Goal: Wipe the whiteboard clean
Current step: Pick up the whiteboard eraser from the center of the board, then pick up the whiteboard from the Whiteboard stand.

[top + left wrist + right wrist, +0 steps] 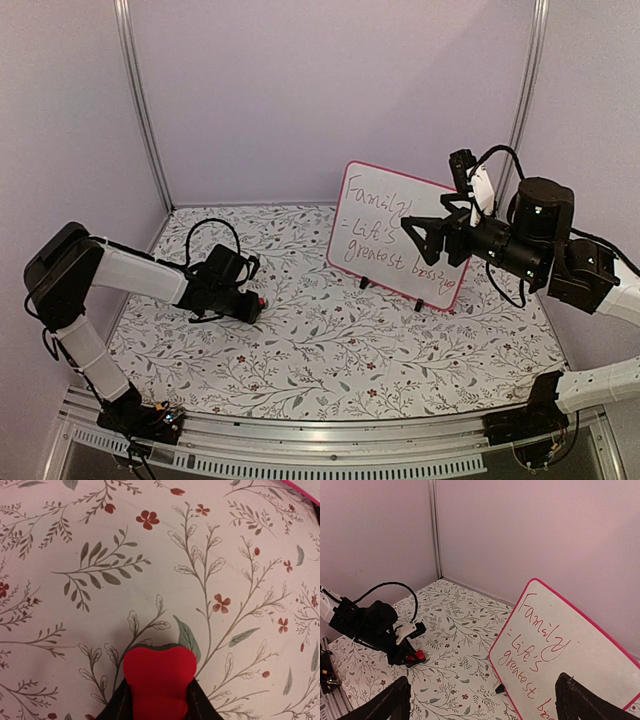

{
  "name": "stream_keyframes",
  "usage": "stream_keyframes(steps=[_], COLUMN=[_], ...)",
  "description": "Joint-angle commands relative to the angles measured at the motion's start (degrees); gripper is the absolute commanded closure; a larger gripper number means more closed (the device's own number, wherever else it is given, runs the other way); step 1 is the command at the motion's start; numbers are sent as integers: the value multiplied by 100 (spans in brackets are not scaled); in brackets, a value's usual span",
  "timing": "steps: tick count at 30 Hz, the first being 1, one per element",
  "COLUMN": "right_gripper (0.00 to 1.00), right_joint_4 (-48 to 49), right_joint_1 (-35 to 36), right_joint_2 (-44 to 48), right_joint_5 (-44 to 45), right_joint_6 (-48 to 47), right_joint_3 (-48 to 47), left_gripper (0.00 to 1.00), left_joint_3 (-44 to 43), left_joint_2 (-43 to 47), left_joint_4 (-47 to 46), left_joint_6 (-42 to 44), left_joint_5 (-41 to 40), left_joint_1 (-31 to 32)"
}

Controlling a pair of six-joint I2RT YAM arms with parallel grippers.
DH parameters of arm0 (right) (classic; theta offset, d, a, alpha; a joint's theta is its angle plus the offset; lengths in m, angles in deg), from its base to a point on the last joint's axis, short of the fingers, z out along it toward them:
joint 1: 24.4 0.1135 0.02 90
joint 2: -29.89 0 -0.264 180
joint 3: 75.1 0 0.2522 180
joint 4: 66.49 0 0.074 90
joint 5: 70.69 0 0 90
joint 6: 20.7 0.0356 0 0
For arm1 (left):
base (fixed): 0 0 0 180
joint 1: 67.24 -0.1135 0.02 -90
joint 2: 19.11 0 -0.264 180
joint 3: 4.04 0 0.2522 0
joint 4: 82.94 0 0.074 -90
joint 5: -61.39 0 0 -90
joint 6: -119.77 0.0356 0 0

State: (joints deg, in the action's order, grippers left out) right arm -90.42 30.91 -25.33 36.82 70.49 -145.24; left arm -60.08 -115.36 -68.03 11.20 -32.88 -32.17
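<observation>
Left tool, clamped on the small red eraser block, should lift level toward the pink-framed whiteboard; right tool apart.

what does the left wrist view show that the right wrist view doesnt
Only left wrist: a close-up of the left gripper shut on the red eraser. Only right wrist: red handwriting on the whiteboard, the left arm from outside, the walls, the right gripper open. Both: the eraser, the floral table cover, and the whiteboard's pink frame, a mere sliver in the left wrist view.
</observation>
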Motion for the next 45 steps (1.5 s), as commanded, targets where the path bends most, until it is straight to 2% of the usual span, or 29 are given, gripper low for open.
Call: stream_keyframes(steps=[1,6,11,18,21,25,27,32,34,38,45], right_gripper=[1,1,1,1,2,14,16,17,17,16,15], right_joint_4=[66,-400,-767,-875,-899,-1021,-1075,-1131,-996,-1086,-927], right_joint_1=[-124,-819,-1840,-3004,-3237,-3216,-3090,-2135,-1690,-855,-476], right_joint_2=[-36,-186,-269,-287,-274,-76,66,89,-47,-572,-1525], right_joint_5=[187,50,-316,-928,-1185,-1669,-1640,-565,-280,914,2084], right_joint_6=[-58,273,519,814,957,1094,1371,2273,2677,3362,5028], right_joint_3=[-86,-427,-692,-662,-555,-378,-114,642,898,1042,1504], left_gripper=[80,81,81,82,82,82,82,82,81,81,81], left_joint_3=[-111,-380,-832,-1239,-1263,-1194,-1161,-1395,-1551,-1777,-1909], left_joint_2=[183,597,984,1357,1542,1750,1855,1956,1930,1893,2020], left_joint_4=[280,582,948,1203,1182,1187,1193,1455,1575,1723,1976], left_joint_6=[-47,-104,-91,-143,-156,-171,-159,-190,-196,-183,-319], left_joint_5=[30,77,-38,-82,-78,-233,-327,-485,-522,-546,-789], left_joint_1=[-2,139,375,600,695,752,747,752,747,751,745])
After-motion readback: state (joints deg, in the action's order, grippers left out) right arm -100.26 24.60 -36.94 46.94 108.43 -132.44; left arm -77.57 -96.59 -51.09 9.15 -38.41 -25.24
